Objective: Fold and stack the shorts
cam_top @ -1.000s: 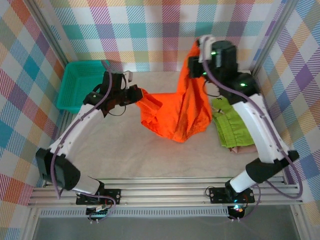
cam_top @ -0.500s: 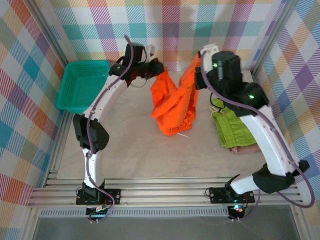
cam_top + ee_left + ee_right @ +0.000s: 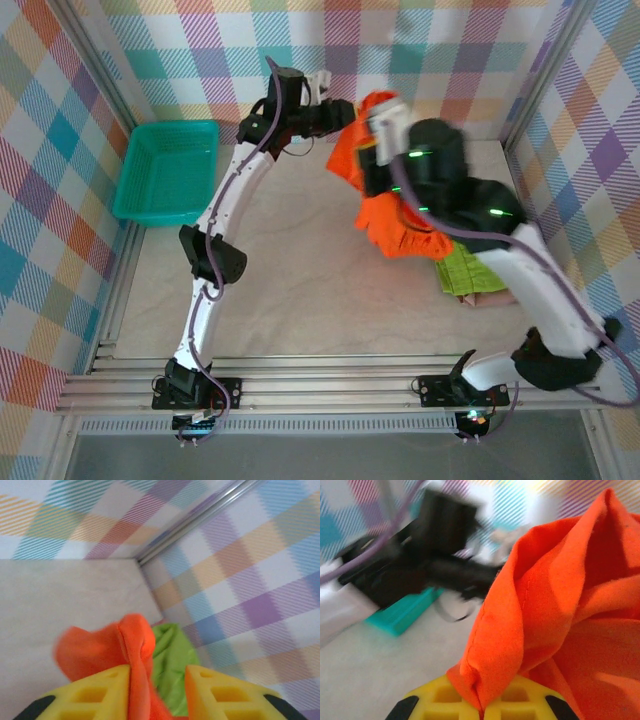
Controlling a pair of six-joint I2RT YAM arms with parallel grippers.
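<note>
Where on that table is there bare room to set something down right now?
The widest bare patch is the middle and near side of the table, bordered by the left arm, the hanging orange shorts and the green shorts. A smaller patch lies in front of the teal basket. The far right is crowded.

Our white left arm [image 3: 225, 215] stretches far forward, almost straight, with its black wrist turned to the right. The left gripper [image 3: 157, 680] has its yellow plastic fingers [image 3: 95, 695] standing apart. Our white right arm [image 3: 545, 300] is raised and bends inward. The right gripper [image 3: 482, 707] has its jaws closed, pinching the bright orange cloth shorts [image 3: 560, 605].
</note>
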